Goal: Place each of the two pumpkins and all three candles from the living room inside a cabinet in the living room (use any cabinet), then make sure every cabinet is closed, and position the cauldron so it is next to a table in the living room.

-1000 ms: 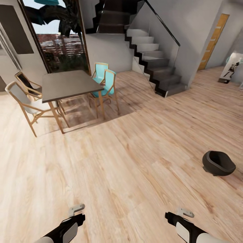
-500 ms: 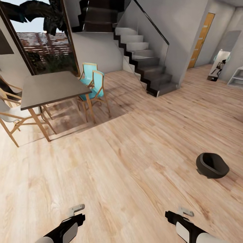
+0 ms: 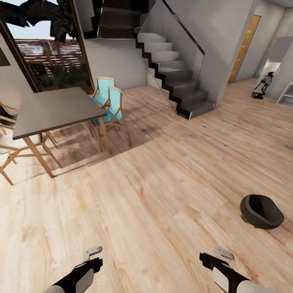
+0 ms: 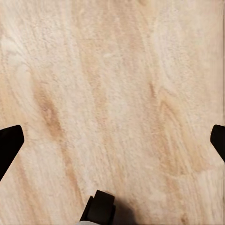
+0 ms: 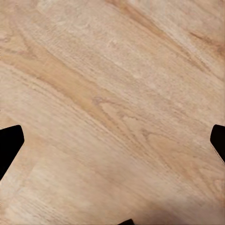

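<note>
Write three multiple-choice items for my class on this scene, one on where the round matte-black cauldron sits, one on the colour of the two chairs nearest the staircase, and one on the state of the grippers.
1. Where is the round matte-black cauldron?
A. On the dark-topped dining table
B. On the light wooden floor, on the robot's right
C. On the stairs

2. What colour are the seats of the two wooden-framed chairs nearest the grey staircase?
A. Turquoise
B. Red
C. Black

3. What state is the left gripper in?
A. Shut on a candle
B. Shut on the cauldron
C. Open and empty

Answers: 1 B, it rests on the light wooden floor ahead of the right gripper. 2 A, both seats show turquoise. 3 C, its fingertips stand far apart with bare floor between.
</note>
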Tool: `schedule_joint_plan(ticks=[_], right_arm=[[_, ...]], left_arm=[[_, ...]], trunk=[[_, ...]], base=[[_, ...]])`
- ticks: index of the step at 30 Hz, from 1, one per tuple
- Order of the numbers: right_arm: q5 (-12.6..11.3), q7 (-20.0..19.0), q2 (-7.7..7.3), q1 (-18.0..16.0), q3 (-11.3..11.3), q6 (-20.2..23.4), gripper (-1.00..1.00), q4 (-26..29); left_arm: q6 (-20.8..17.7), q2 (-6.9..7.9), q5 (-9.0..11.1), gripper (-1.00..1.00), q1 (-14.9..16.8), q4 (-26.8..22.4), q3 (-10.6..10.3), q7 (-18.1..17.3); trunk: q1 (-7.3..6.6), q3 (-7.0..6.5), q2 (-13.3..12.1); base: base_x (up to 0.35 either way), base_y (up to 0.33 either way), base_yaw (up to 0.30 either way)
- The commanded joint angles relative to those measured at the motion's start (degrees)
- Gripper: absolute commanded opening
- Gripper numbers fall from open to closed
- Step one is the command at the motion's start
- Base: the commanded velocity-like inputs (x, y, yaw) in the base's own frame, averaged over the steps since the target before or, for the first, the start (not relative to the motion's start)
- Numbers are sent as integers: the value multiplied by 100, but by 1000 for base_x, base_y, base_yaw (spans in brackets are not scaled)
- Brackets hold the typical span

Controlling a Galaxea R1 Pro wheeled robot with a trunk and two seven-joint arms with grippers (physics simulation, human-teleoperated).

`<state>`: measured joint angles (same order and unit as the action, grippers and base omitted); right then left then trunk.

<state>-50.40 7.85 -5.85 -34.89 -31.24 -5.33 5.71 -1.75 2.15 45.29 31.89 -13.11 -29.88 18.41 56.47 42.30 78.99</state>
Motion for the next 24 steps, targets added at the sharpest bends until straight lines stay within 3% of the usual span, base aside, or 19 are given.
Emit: schedule_joint_plan(ticks=[1,9,24], right_arm=[[-55,29,-3,-1,-49,-36,100,9],[-50,54,3,-1,-49,-21,100,34],[-58,58,13,-4,-49,6,100,38]], left_arm=[[-18,5,39,100,1,-16,-46,43],[43,-20,40,100,1,-19,-45,44],[78,-31,44,100,1,-16,-44,41]], trunk=[[3,4,2],[3,4,2],[3,4,2]], base=[[319,-76,0],[319,-76,-30],[319,-91,-267]])
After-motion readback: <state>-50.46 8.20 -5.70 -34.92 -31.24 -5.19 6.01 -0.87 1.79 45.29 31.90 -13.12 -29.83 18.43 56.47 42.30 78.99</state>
